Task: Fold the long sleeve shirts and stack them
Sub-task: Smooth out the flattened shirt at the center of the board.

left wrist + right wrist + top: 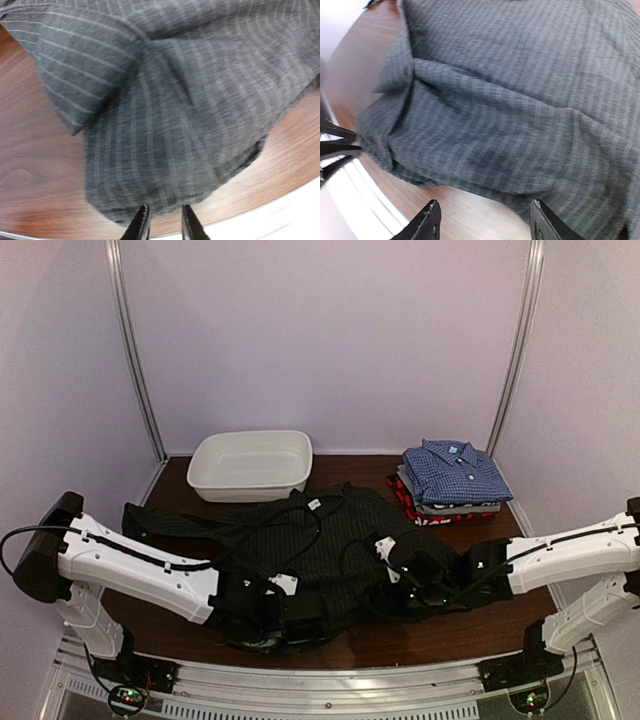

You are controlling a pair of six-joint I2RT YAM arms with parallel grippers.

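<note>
A black pinstriped long sleeve shirt lies spread across the middle of the brown table, one sleeve trailing to the left. My left gripper is low at its near hem. In the left wrist view the fingers stand a little apart, the shirt's edge just beyond their tips and wood showing between them. My right gripper hovers over the shirt's right side. In the right wrist view it is wide open at the hem, holding nothing. Three folded shirts are stacked at the back right, blue checked on top.
A white plastic tub stands at the back, left of centre. The table's near edge and a metal rail run close behind both grippers. White walls enclose the table on three sides.
</note>
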